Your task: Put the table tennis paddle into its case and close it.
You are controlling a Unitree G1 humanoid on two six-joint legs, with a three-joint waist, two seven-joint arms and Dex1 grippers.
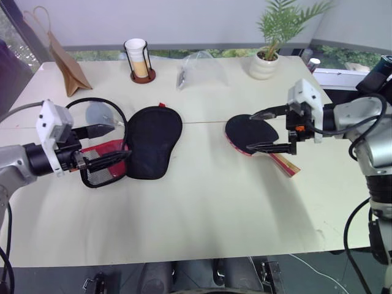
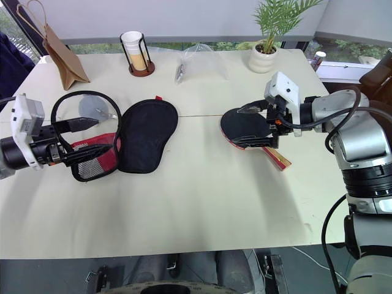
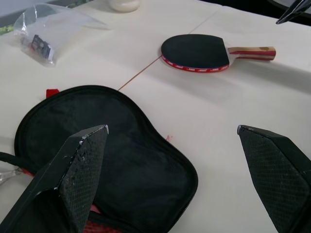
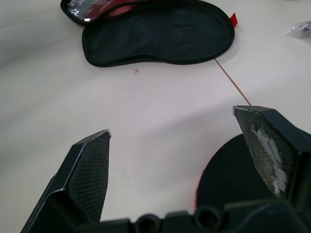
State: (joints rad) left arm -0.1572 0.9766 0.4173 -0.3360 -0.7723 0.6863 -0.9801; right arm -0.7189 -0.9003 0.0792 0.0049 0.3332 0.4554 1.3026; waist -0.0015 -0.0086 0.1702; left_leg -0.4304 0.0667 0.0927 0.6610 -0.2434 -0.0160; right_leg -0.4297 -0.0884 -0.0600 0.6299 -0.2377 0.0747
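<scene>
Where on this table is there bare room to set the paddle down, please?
The widest free patch is the near half of the table, in front of the case and paddle. The strip between those two is also bare. The far edge is crowded: paper bag, cup holder, plastic bag, plant pot.

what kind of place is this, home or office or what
Probably an office or lab meeting space, not a home: a large pale table set by a row of windows, with a potted plant, a paper bag and a cup holder at its far edge.

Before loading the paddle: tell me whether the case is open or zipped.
Open. The case lies spread flat on the table, black lining up; the paddle lies apart.
</scene>
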